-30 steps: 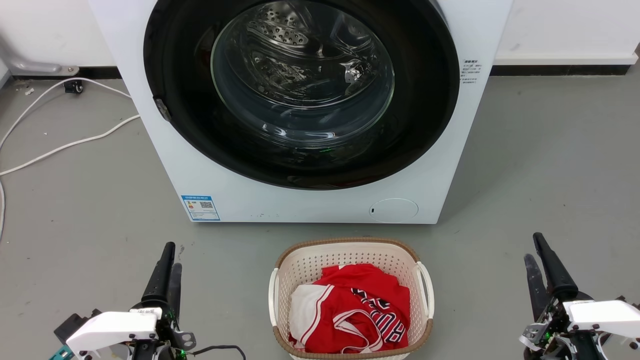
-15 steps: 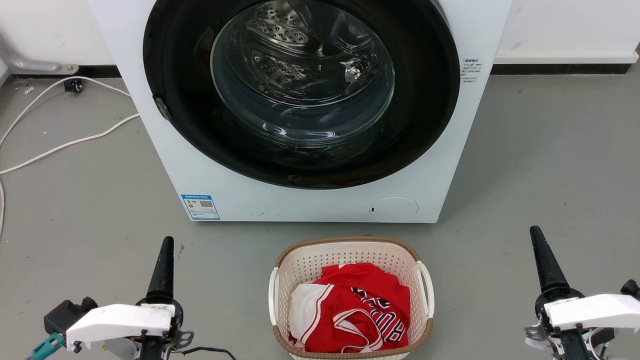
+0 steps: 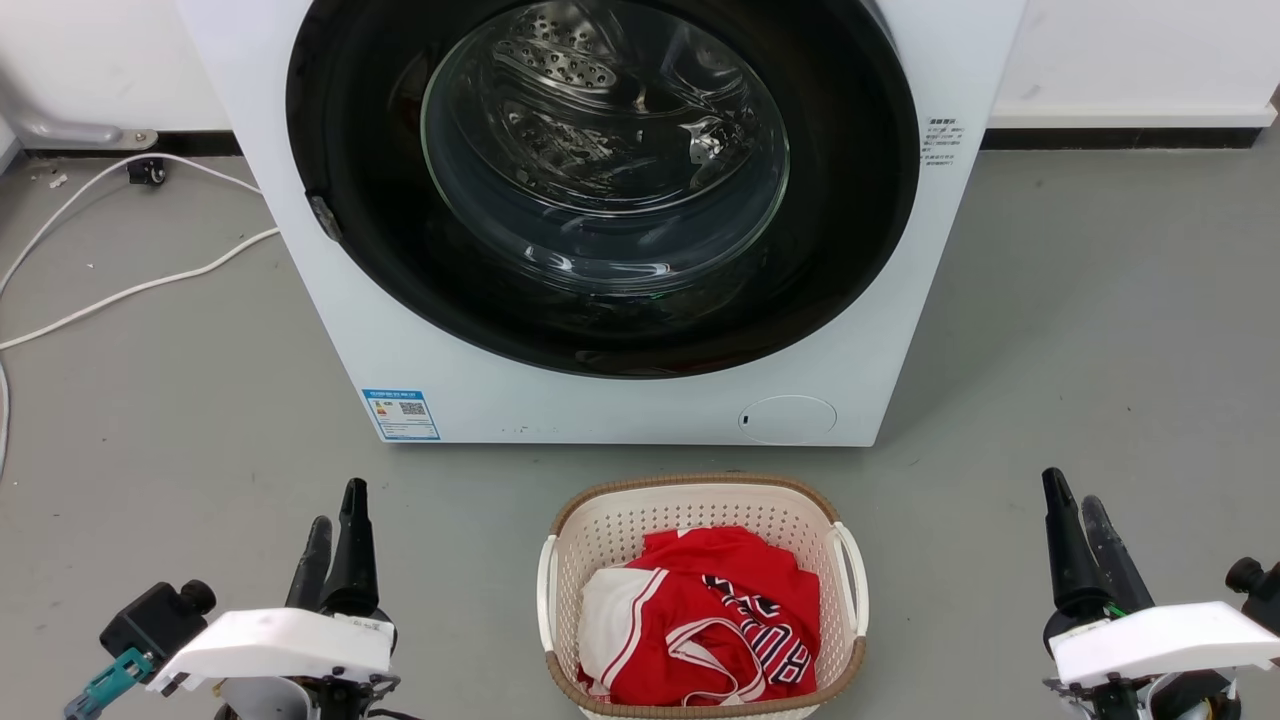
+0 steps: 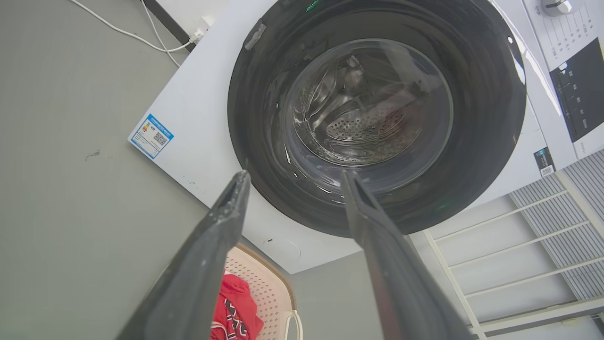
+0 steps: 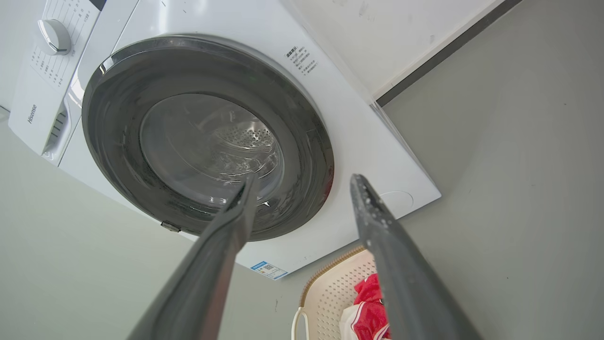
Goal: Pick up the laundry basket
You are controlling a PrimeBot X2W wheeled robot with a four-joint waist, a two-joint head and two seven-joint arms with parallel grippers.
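Observation:
The laundry basket [image 3: 700, 512], cream-white with a brown rim and white loop handles, stands on the grey floor just in front of the washing machine. It holds red and white clothes [image 3: 715, 620]. My left gripper [image 3: 338, 505] is open and empty, well to the left of the basket. Well to its right, my right gripper [image 3: 1070, 488] is also open and empty. In the left wrist view the left gripper [image 4: 295, 174] points at the machine door, with the basket [image 4: 264, 288] low between its fingers. The right gripper [image 5: 304, 178] does the same, with the basket [image 5: 330, 288] below.
A large white washing machine [image 3: 640, 400] with a shut round glass door [image 3: 605, 150] stands close behind the basket. White cables [image 3: 130, 290] lie on the floor at the far left. A white slatted rack [image 4: 542, 226] stands beside the machine.
Both wrists have rolled, so each gripper's two fingers now show side by side instead of overlapping. Both sit slightly nearer the basket. The basket has not moved.

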